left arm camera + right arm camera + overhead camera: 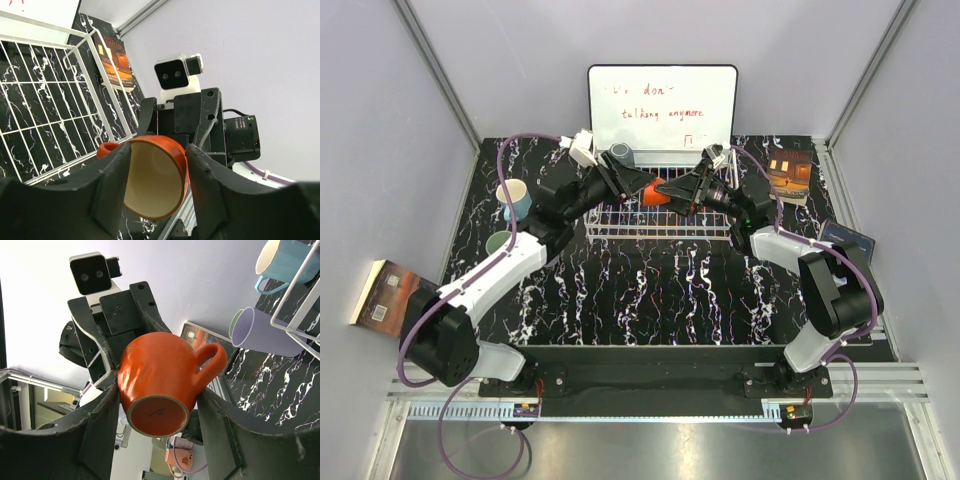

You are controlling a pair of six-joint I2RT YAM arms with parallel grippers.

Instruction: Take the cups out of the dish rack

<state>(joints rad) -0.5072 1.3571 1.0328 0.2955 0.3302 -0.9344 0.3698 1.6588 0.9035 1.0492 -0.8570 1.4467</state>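
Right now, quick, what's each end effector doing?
Left end effector: closing on the orange mug, at its open end.
Right end effector: closed on the same orange mug, at its base end.

- There were 5 cups total: orange cup point(658, 193), grey cup point(622, 155), blue cup point(513, 198), green cup point(500, 243) and lilac cup point(260, 332). The lilac one only showed up clearly in the right wrist view.
- Just 1 rack point(650, 237).
- Counted 3 books: left book point(388, 292), far right book point(790, 172), near right book point(847, 240).
- There was 1 whiteboard point(662, 105).
- And 2 arms: left arm point(490, 275), right arm point(790, 245).
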